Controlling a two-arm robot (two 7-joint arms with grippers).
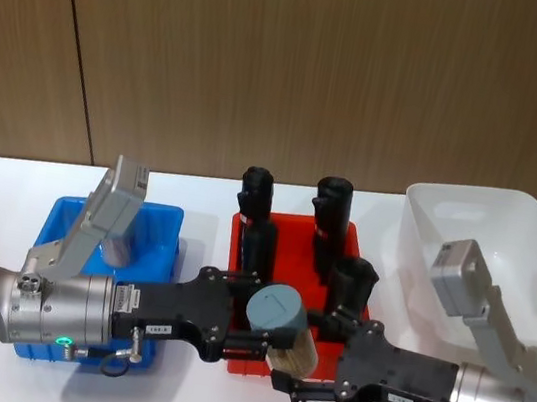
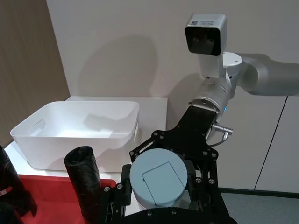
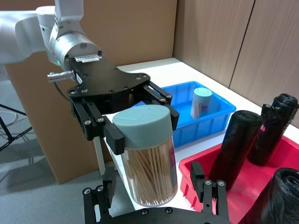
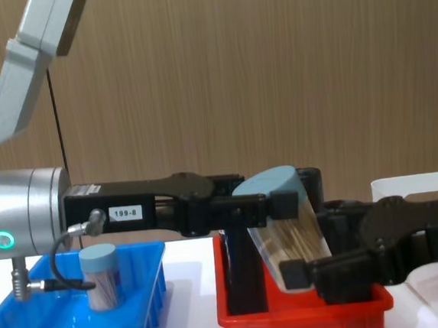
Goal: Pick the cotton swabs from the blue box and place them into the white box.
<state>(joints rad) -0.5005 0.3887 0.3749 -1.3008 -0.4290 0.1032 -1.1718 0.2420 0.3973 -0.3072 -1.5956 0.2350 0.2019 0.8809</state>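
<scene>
The left end effector (image 1: 267, 313) pinches one tub of cotton swabs (image 4: 290, 231) at its light blue lid, holding it tilted above the red bin's (image 4: 293, 311) 6 o'clock edge. The right end effector (image 1: 310, 361) has its fingers spread either side of the tub's base, and I cannot tell if they touch it. A second tub (image 4: 102, 275) stands upright in the blue box (image 1: 159, 220), at 9 o'clock from the red bin. The white box (image 1: 415, 233) sits at 3 o'clock on the tabletop (image 1: 7, 192).
</scene>
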